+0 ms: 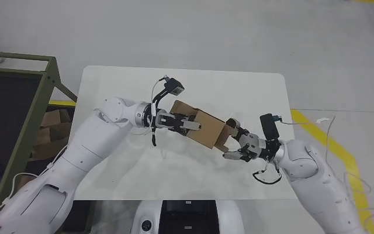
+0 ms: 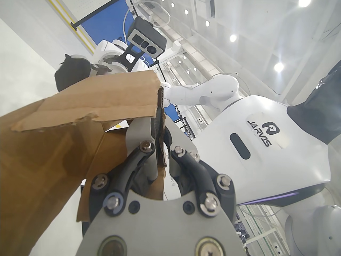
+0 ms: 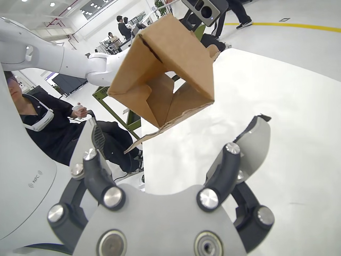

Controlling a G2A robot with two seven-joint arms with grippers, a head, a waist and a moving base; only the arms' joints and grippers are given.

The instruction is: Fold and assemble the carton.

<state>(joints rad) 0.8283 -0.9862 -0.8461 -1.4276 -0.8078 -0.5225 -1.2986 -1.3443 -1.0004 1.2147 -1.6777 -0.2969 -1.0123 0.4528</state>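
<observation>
White table (image 1: 175, 82) takes mid-scene. Green metal rack (image 1: 51, 73) stands off its left edge, brown cardboard (image 1: 55, 123) beside it. Carton (image 3: 165, 62) is held off the table near its centre, tilted, open end facing right, flaps loose. Left gripper (image 2: 159, 123) is pinched on the carton's left wall edge. Right gripper (image 3: 175, 122) is spread wide, just right of the open end, not touching.

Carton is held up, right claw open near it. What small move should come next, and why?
Probably ease the open right claw forward onto the loose flap at the near end of the carton and fold it inward. The left claw is shut on a carton wall, holding it above the table.
</observation>
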